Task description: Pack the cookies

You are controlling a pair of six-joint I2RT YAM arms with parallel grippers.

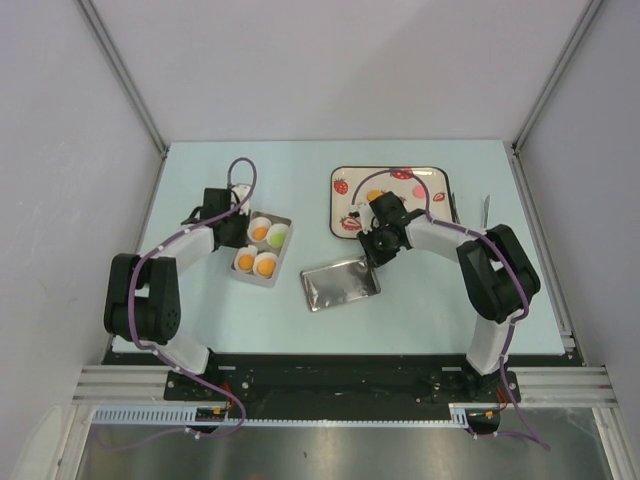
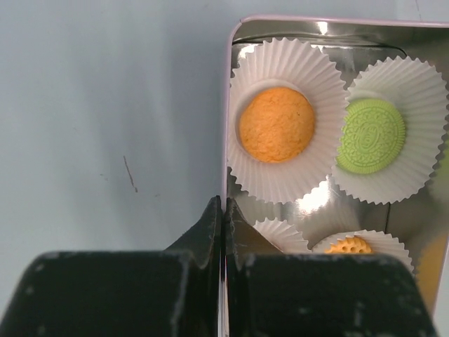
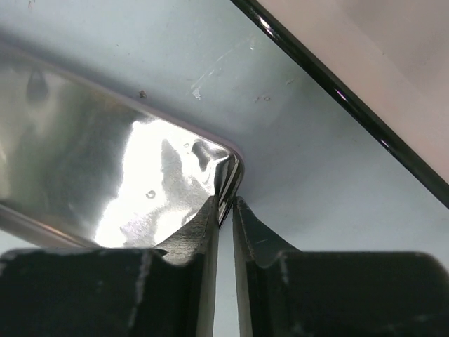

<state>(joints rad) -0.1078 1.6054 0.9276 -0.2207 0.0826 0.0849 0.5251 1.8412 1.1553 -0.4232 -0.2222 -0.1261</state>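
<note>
My left gripper (image 2: 223, 210) is clenched. Its two black fingers are pinched on the left wall of an open rectangular silver metal tin (image 2: 316, 22), one finger outside the wall and one inside. Just beyond my fingertips, fluted white paper cups (image 2: 280, 179) line the tin. The nearest full cup holds a round flat orange cookie (image 2: 276, 124), and the cup to its right holds a pale green embossed cookie (image 2: 371, 135). Lower down, close to my inner finger, a third cup shows part of a small orange cookie with a dotted edge (image 2: 349, 246). The overhead view shows four cups in the tin, three with orange tops and one with green.

My right gripper (image 3: 224, 203) has its fingers drawn close, with only a thin slit between them. They straddle the rounded corner rim of a flat shiny silver metal lid (image 3: 105, 161), one finger over the lid and the other outside it. I cannot tell whether the pads are actually pressing on that rim. The lid lies on the pale blue table (image 1: 300, 170), near the tin but apart from it on its right. Behind my right wrist sits a rectangular white plate with a dark rim and painted strawberries (image 1: 436, 182), and one more round orange cookie on the plate (image 1: 374, 195) lies just above the wrist.
</note>
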